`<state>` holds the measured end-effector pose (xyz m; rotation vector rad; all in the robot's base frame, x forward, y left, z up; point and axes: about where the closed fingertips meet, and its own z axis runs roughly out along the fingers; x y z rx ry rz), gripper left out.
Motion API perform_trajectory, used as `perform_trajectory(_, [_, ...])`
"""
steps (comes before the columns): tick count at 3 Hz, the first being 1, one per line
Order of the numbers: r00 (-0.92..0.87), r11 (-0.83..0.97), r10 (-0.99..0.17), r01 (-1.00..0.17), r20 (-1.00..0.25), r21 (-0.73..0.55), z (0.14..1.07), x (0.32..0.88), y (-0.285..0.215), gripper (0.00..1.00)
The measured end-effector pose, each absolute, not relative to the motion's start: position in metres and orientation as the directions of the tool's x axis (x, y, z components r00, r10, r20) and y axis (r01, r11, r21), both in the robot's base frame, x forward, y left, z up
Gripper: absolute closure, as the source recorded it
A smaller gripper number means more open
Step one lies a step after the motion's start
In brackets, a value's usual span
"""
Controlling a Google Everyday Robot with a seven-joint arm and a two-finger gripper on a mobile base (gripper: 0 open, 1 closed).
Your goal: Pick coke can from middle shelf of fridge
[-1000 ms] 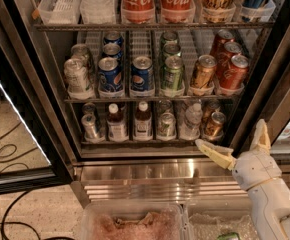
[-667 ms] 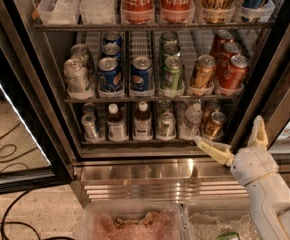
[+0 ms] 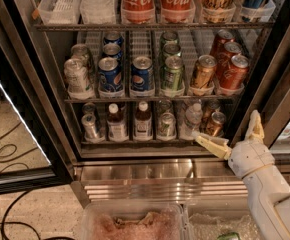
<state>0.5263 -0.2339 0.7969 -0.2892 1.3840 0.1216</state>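
The fridge [image 3: 45, 109] stands open. The coke can [image 3: 233, 72] sits upright at the front of the rightmost lane on the middle shelf [image 3: 150, 98], just beside a gold can [image 3: 203, 72] on its left, with more red cans [image 3: 225, 51] lined up behind it. The pincer [image 3: 226, 126] hangs low at the right, in front of the bottom rack's right end. It is spread wide, holds nothing, and sits below the coke can, apart from it.

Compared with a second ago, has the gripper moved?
Yes. The gripper, fingers open, has edged inward and slightly left against the fridge, near its lower right corner.
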Motion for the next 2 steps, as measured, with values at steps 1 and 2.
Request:
perform_trajectory(1, [0.186, 0.959, -0.084, -0.253, -0.979, -0.131, 0.7969, 0.5263, -0.2339, 0.21])
perform_trajectory(2, [0.186, 0.959, -0.084, -0.253, -0.979, -0.131, 0.797, 0.5264, -0.2339, 0.18])
